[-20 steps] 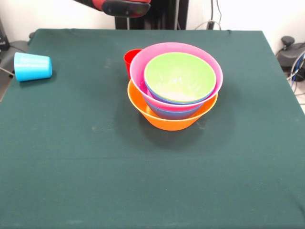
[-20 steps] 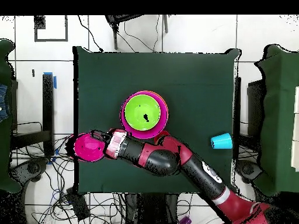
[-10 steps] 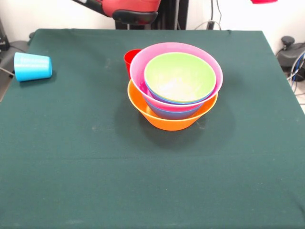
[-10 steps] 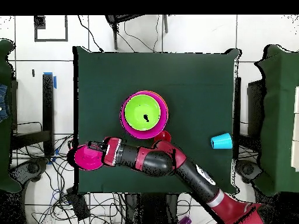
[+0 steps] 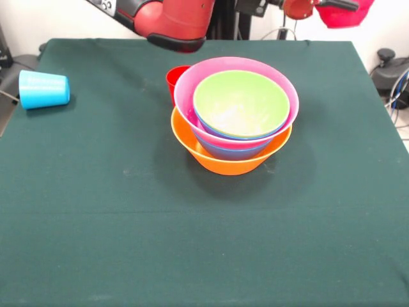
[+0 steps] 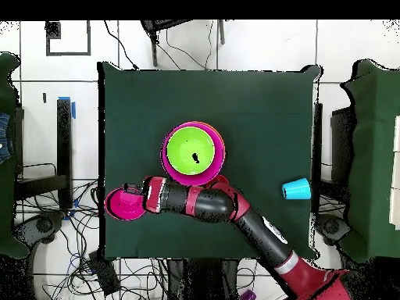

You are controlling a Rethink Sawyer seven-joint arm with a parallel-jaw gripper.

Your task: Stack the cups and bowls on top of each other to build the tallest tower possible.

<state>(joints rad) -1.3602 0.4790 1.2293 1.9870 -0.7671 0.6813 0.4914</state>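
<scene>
The tower (image 5: 234, 121) sits mid-table, a bit above frame center: orange bowl (image 5: 230, 160) as base, pink bowl (image 5: 192, 86) in it, blue rims, lime green bowl (image 5: 239, 102) on top. A red cup (image 5: 173, 81) peeks out behind it. The light blue cup (image 5: 43, 89) lies tipped at far left. At top right, the gripper (image 6: 139, 200) is clamped on a small magenta-red bowl (image 5: 345, 13) near the table edge.

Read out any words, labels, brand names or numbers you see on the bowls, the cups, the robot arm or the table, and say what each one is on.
No text can be read in either view.
Red and black robot arm: a pale panel with dark marks at the top edge, too small to read.
Light blue plastic cup, nested stack of glossy plastic bowls, dark green table cloth: no print visible.
</scene>
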